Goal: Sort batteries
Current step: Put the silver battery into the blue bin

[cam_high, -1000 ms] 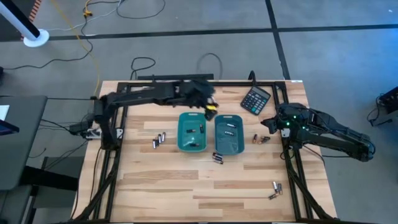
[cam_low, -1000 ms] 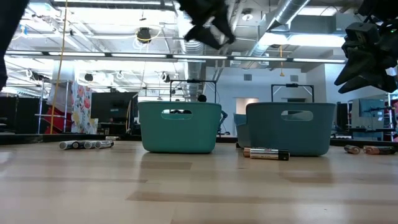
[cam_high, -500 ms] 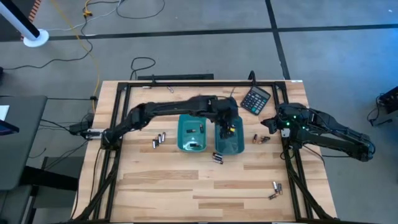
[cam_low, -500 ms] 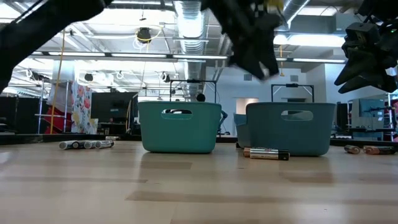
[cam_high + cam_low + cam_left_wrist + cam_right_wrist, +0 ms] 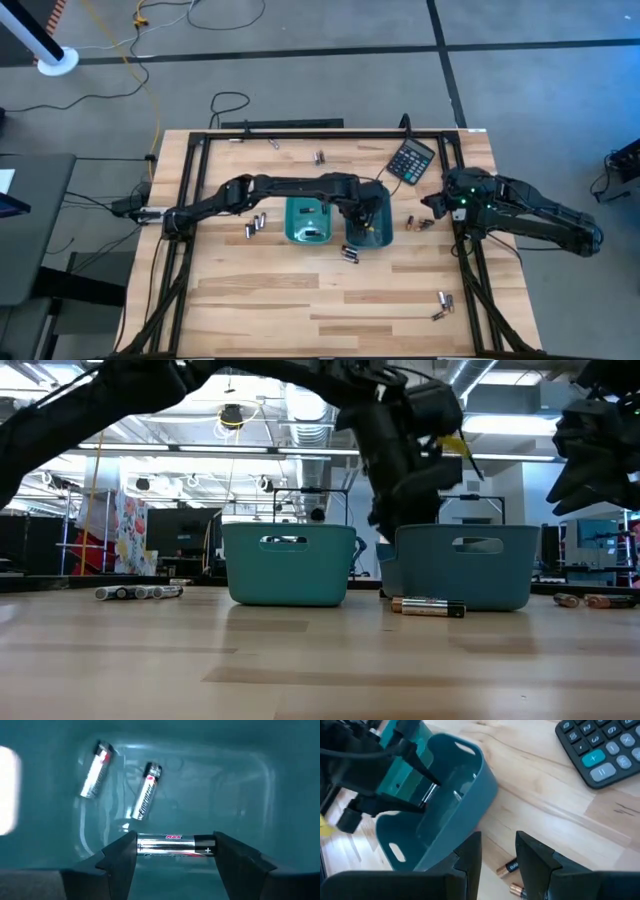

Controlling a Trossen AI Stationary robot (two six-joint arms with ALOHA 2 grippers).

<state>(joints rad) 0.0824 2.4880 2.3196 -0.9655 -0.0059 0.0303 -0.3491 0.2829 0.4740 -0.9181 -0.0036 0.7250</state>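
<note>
**Left arm lowers a battery into the right-hand teal tray**

Half a second ago the left gripper (image 5: 366, 215) hung above the trays; it has since come down into the right-hand teal tray (image 5: 384, 236), and a second ago it was still back near the table's far edge. The right arm has not moved in that time.

The wooden table (image 5: 300, 300) carries two teal trays side by side, the left-hand tray (image 5: 296, 232) beside the right-hand one, with a black calculator (image 5: 410, 160) at the far right corner. Loose batteries lie scattered: a group left of the trays (image 5: 256, 224), three just in front of them (image 5: 350, 254), three by the right arm (image 5: 420, 223), and more near the front right (image 5: 441, 305). Beyond the table, the low view shows a workshop with ceiling ducts and strip lights.

The left gripper clamps one silver-and-black battery (image 5: 175, 844) crosswise between its fingers (image 5: 120, 860), inside the tray and above its floor. Two more batteries (image 5: 145, 797) lie on that floor beyond the held one. The right gripper (image 5: 498, 855) waits at the table's right side with its fingers partly apart, holding nothing, near the three batteries there.
</note>
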